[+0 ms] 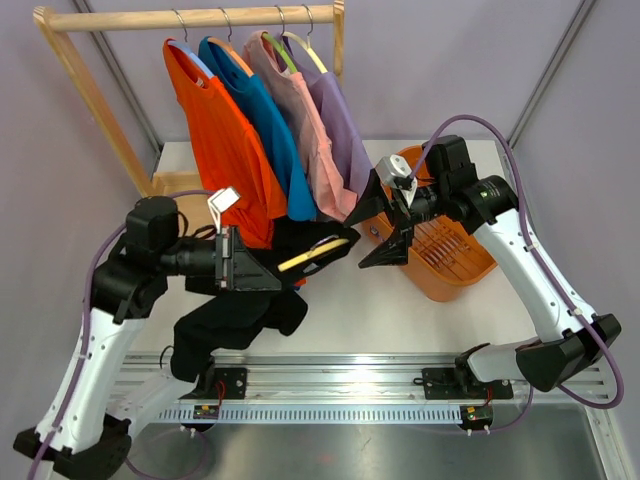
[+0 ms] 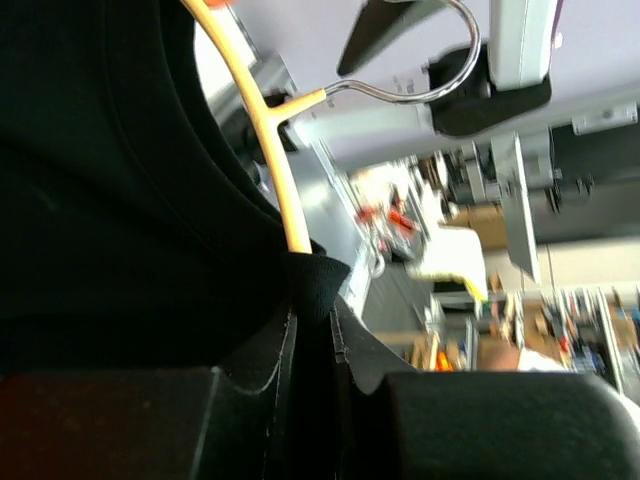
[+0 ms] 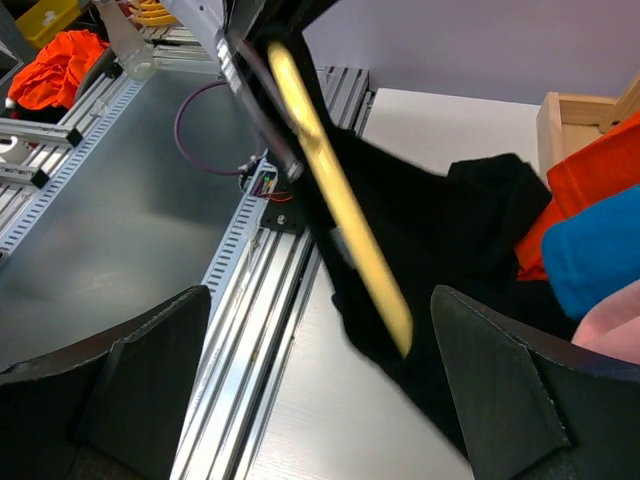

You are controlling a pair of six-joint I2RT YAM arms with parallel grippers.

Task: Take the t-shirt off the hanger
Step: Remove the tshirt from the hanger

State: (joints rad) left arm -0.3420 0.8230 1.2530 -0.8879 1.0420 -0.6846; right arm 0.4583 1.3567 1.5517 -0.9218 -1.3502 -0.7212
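Place: a robotics lab, arranged as a test cell for handling clothes.
Bench: a white bench (image 1: 400,310) edged at the near side with slotted aluminium rail (image 1: 340,412).
Surround: plain lilac-grey panels (image 1: 450,60) behind, and a sheet-metal surface (image 3: 90,230) below the rail.
Props: a wooden garment rack (image 1: 190,17) and an orange basket (image 1: 450,280).
Wiring: exposed purple cable (image 1: 478,118) looping in the open.
Background: blurred, cluttered equipment (image 2: 440,250) in the left wrist view.
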